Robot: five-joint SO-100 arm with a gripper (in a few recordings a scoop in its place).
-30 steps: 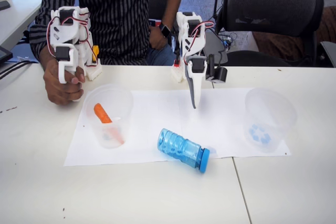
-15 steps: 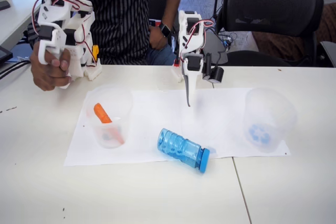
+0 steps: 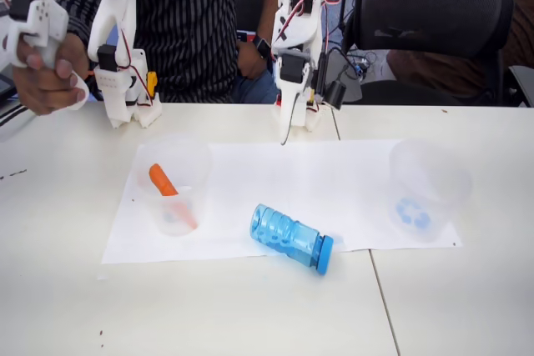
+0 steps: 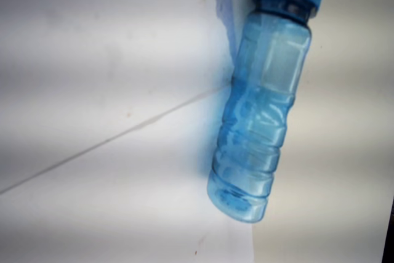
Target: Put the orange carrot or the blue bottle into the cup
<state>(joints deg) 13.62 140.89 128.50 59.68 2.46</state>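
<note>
**Fingers raised at the back of the sheet, bottle lying free**

The white arm's fingers (image 3: 284,132) hang point-down above the far edge of the white paper sheet (image 3: 250,181), holding nothing; seen edge-on they look like a single thin blade, so whether they are parted or pressed together cannot be told. The small translucent light-blue ribbed plastic bottle with a solid blue screw cap (image 3: 291,238) lies on its side at the sheet's near edge, well in front of the fingers, cap over the edge toward the right in the fixed view; in the wrist view the same bottle (image 4: 261,112) lies across the sheet's edge, cap at the top. The wide clear frosted plastic cup with a blue dotted patch at its base (image 3: 428,190) stands on the sheet's right end, apart from the bottle; a similar clear cup (image 3: 173,183) stands on the sheet's left end, and the short bright orange tapered carrot stick (image 3: 164,183) leans inside it; the sheet lies on the white counter (image 3: 67,289). Behind the counter sits a person in a dark striped shirt (image 3: 192,31).
</note>
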